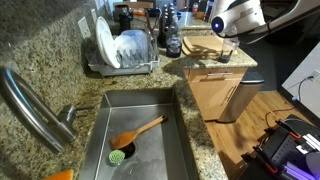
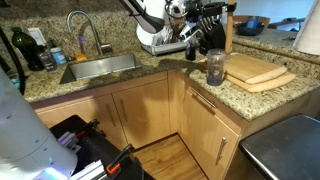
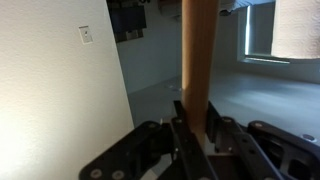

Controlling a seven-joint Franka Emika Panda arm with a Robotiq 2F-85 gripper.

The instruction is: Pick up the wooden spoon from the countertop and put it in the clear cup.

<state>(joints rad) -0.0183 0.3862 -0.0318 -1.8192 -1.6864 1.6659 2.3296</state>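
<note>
My hand [image 3: 197, 125] is closed around the handle of the wooden spoon [image 3: 197, 50]. In the wrist view the fingers [image 3: 178, 128] press on the light-brown handle from both sides, and the handle runs straight up out of the frame.

In an exterior view the wooden spoon [image 2: 228, 35] hangs upright just above the clear cup [image 2: 216, 68]. Its lower end is near the cup's rim, but I cannot tell whether the tip is inside the cup or just beside it. My hand [image 2: 222, 16] grips the upper part of the spoon, directly over the cup.

The clear cup stands upright on the speckled granite desk [image 2: 240, 102], touching or just beside a stack of pale cutting boards [image 2: 258, 70].

Well away from the cup, a sink [image 1: 150, 108] is set into the desk. In it lie a bigger orange-brown spoon [image 1: 140, 130] and a green brush [image 1: 118, 155]. Between the sink and the cup, farther back on the desk, a dish rack [image 1: 125, 52] holds white plates.
</note>
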